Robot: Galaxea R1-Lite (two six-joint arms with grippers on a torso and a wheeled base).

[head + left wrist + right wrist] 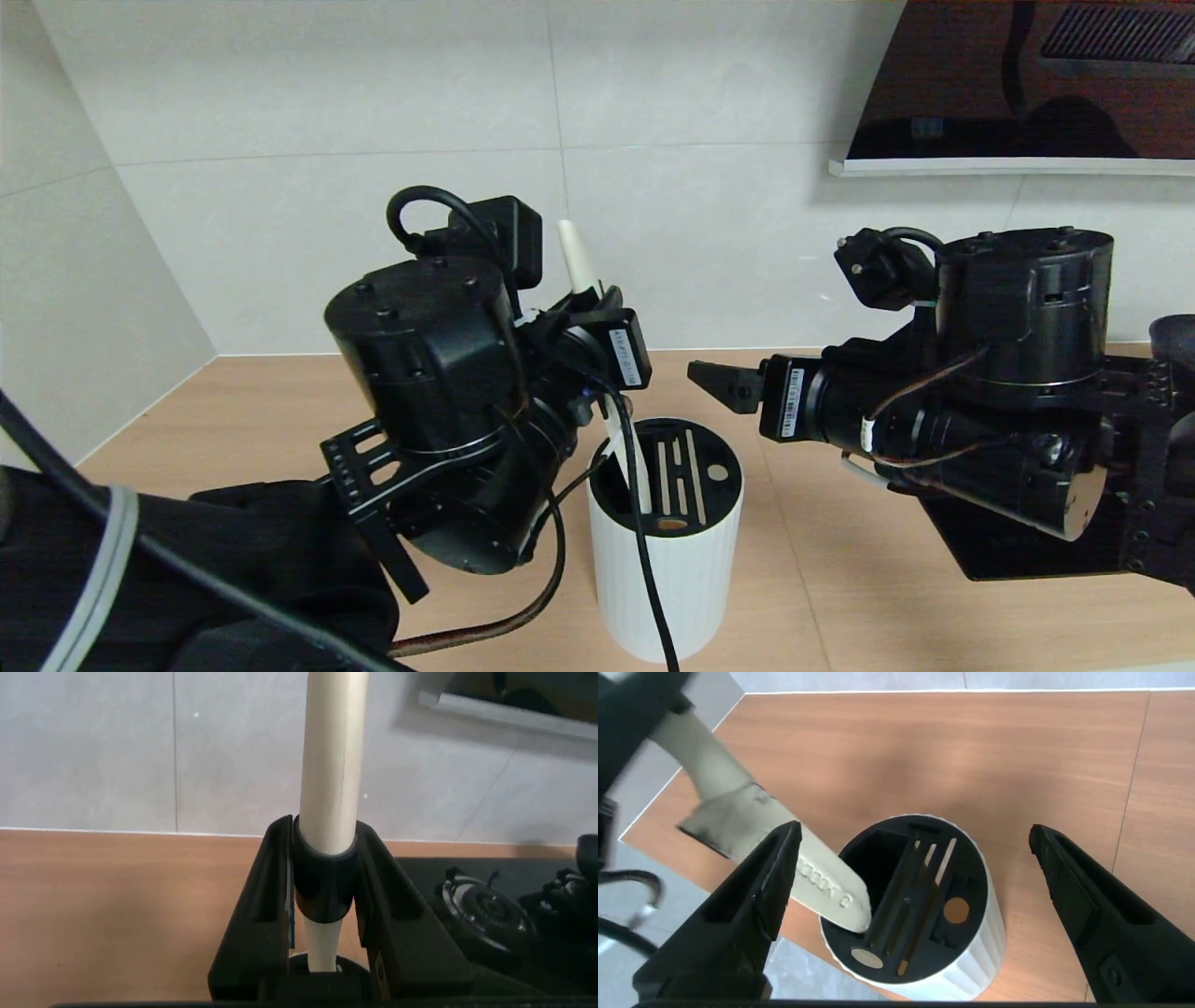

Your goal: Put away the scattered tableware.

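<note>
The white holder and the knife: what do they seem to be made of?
The holder looks like matte white plastic or ceramic, with fine vertical ribs. The knife has a pale, dull blade, perhaps ceramic or coated; no metal shine shows.

Head view: my left gripper hides middle of knife [579, 259]; handle end shows above it, blade below it. Left wrist view: handle top cut by edge, my left gripper [325, 882] covers its middle. Right wrist view: blade tip visible at holder's top, holder base cut off.
</note>
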